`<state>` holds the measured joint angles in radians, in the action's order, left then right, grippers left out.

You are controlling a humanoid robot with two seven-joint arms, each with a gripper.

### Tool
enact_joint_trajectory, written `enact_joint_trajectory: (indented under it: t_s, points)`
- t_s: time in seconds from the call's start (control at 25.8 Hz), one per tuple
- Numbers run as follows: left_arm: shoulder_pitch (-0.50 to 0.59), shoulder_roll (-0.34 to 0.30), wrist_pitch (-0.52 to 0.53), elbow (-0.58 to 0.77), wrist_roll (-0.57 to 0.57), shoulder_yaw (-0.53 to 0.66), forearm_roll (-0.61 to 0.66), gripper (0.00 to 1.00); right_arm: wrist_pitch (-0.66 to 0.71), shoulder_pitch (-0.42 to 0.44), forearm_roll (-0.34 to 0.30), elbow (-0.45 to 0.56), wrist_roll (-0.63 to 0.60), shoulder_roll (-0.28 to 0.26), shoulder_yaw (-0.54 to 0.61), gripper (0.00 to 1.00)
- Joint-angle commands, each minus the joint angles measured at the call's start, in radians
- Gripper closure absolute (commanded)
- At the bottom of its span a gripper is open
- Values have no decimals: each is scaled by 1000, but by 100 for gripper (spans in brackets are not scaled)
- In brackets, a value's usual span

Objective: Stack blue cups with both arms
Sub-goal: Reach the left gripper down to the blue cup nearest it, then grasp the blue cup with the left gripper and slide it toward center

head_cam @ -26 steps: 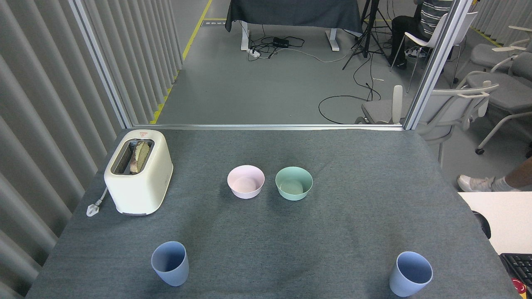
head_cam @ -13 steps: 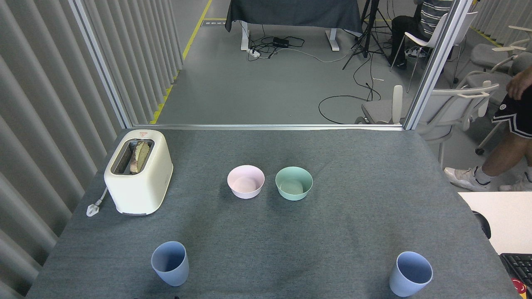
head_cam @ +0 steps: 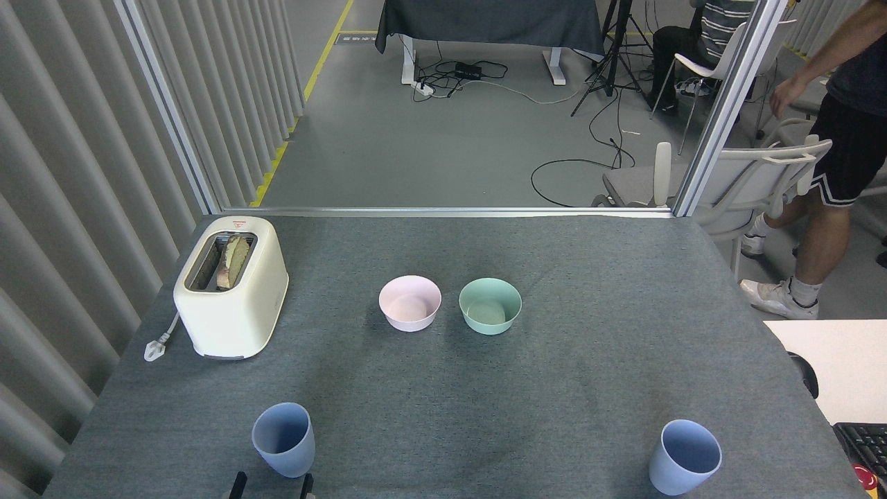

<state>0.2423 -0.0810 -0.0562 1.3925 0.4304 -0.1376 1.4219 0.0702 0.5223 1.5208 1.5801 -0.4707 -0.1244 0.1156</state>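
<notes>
Two blue cups stand upright on the grey table (head_cam: 568, 374). The left cup (head_cam: 283, 439) is near the front left and the right cup (head_cam: 684, 457) near the front right, far apart. Only the tips of my left gripper (head_cam: 273, 486) show at the bottom edge, just in front of the left cup. Its two black fingertips (head_cam: 239, 482) are spread wide with nothing between them, and they do not touch the cup. My right gripper and both arms are out of view.
A pink bowl (head_cam: 409, 302) and a mint-green bowl (head_cam: 490, 305) sit side by side mid-table. A cream toaster (head_cam: 231, 287) with bread stands at the left. A person (head_cam: 828, 159) walks past chairs at the right, beyond the table. A keyboard (head_cam: 863, 443) lies on a white desk at right.
Black fingertips of my left gripper have come into view at the bottom edge below the left cup. The person at the right has walked further into view. The cups have not moved.
</notes>
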Motion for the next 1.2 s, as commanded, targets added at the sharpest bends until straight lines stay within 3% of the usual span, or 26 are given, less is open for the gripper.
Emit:
enact_joint_trajectory:
  t_s: [0.0,0.97,1.16]
  points:
    - [-17,-2,1,-13,-4,-7,8,0,0,-1,-1,-3,0,0,-1,0]
    - [-178,-5,3,-151,-5,-36,6,1,0,-1,-1,-20,0,0,-7,0]
    - [-184,-3,9,-161,-5,-36,6,13,2,-2,2,-20,1,-1,-8,0]
